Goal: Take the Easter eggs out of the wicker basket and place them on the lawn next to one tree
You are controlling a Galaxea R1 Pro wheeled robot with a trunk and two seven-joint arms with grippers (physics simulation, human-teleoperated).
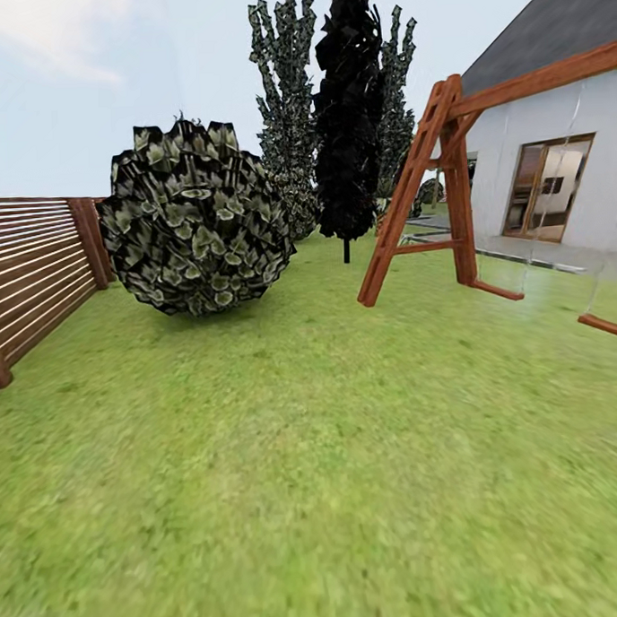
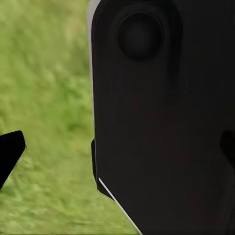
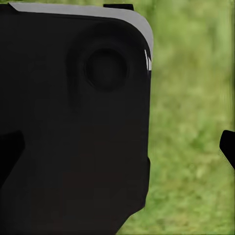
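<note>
Lawn [image 1: 288, 453] spreads under the robot toward a round bush [image 1: 195, 228], dark narrow trees [image 1: 347, 118] and a swing frame [image 1: 429, 186]; I cannot tell how either jaws stand.

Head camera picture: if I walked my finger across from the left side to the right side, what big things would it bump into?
Wooden fence → round bush → tall dark trees → wooden swing frame → white house, all on the lawn.
</note>
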